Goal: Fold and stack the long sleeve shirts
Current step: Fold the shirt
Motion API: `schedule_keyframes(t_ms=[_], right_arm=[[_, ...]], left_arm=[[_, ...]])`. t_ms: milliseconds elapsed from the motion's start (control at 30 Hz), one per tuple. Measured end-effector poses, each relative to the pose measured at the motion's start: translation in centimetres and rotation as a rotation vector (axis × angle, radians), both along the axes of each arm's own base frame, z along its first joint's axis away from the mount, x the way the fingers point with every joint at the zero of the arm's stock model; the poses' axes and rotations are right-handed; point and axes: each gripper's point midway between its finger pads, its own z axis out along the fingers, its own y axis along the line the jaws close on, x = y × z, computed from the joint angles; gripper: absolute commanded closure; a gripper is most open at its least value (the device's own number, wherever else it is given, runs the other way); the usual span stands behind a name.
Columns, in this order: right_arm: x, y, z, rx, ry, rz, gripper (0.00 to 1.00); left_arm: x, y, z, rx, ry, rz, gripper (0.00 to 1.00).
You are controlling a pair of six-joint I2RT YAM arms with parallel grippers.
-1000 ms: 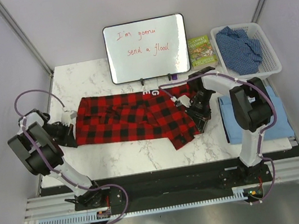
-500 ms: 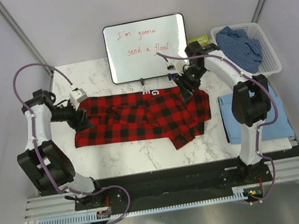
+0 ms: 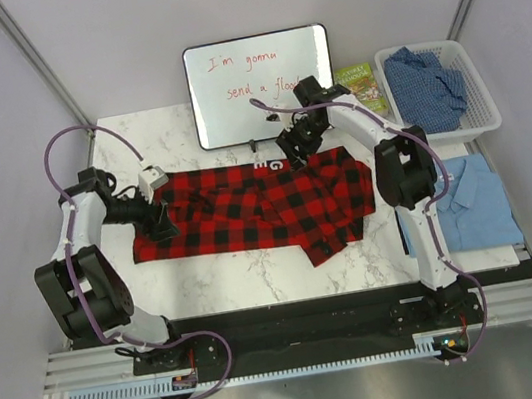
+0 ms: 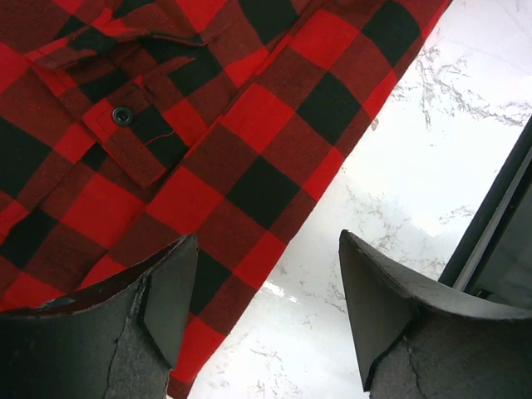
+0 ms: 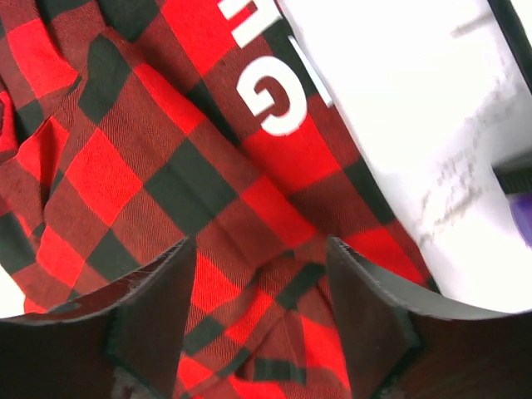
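The red-and-black checked flannel (image 3: pixel 247 207) lies spread across the middle of the marble table (image 3: pixel 217 273), with white lettering (image 3: pixel 268 164) at its back edge. My left gripper (image 3: pixel 162 224) hovers open over its left hem; the wrist view shows cloth (image 4: pixel 166 125) under one finger, bare table under the other, and nothing between them (image 4: pixel 266 283). My right gripper (image 3: pixel 290 147) stands open above the back edge near the lettering (image 5: pixel 270 100), nothing held (image 5: pixel 259 274). The light blue shirt (image 3: pixel 464 203) lies folded at the right. The darker blue speckled shirt (image 3: pixel 425 83) sits in a basket.
A whiteboard (image 3: pixel 261 87) with red writing stands at the back, close behind my right gripper. A book (image 3: pixel 360 88) lies beside it. The white basket (image 3: pixel 479 85) occupies the back right corner. Marble shows in front of the flannel.
Both grippers have opened and let go of the flannel. The left one moved right over the hem; the right one moved back and left toward the whiteboard. The flannel's right side now reaches further right.
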Motion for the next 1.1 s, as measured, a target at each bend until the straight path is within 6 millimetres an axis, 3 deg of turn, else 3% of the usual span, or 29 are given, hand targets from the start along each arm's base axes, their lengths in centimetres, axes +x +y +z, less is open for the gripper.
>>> schedule_keyframes(t_ms=[167, 300, 333, 433, 467, 533, 600, 633, 667, 800, 900, 1100], right_arm=[[0.2, 1.1, -0.9, -0.012, -0.026, 0.027, 0.3], [0.5, 1.3, -1.5, -0.022, -0.04, 0.037, 0.41], [0.5, 1.3, -1.5, -0.024, -0.042, 0.038, 0.49], [0.7, 1.3, -1.6, -0.027, -0.051, 0.046, 0.6], [0.7, 1.3, -1.6, -0.027, -0.054, 0.049, 0.71], [0.7, 1.2, -1.6, -0.03, -0.057, 0.054, 0.8], [0.8, 1.2, -1.6, -0.032, -0.062, 0.06, 0.72], [0.7, 1.2, -1.6, -0.032, -0.061, 0.061, 0.55], [0.7, 1.2, -1.6, -0.033, -0.06, 0.063, 0.5], [0.4, 1.2, -1.8, -0.046, -0.057, 0.076, 0.42], [0.3, 1.0, -1.9, -0.061, -0.06, 0.08, 0.47], [0.0, 0.8, -2.0, -0.075, -0.055, 0.093, 0.8]], left_arm=[[0.1, 0.3, -0.3, 0.014, 0.0, 0.007, 0.23], [0.3, 0.3, -0.5, 0.016, 0.001, 0.009, 0.23], [0.4, 0.4, -0.6, 0.017, 0.001, 0.009, 0.23], [0.4, 0.4, -0.7, 0.021, 0.002, 0.01, 0.23], [0.4, 0.4, -0.7, 0.022, 0.002, 0.011, 0.23], [0.4, 0.5, -0.8, 0.023, 0.004, 0.011, 0.23], [0.4, 0.5, -0.8, 0.023, 0.008, 0.011, 0.23], [0.4, 0.5, -0.9, 0.022, 0.009, 0.011, 0.23], [0.4, 0.5, -0.9, 0.022, 0.012, 0.012, 0.23], [0.4, 0.6, -1.1, 0.026, 0.016, 0.013, 0.23], [0.4, 0.6, -1.1, 0.027, 0.017, 0.014, 0.23], [0.4, 0.6, -1.1, 0.027, 0.017, 0.014, 0.23]])
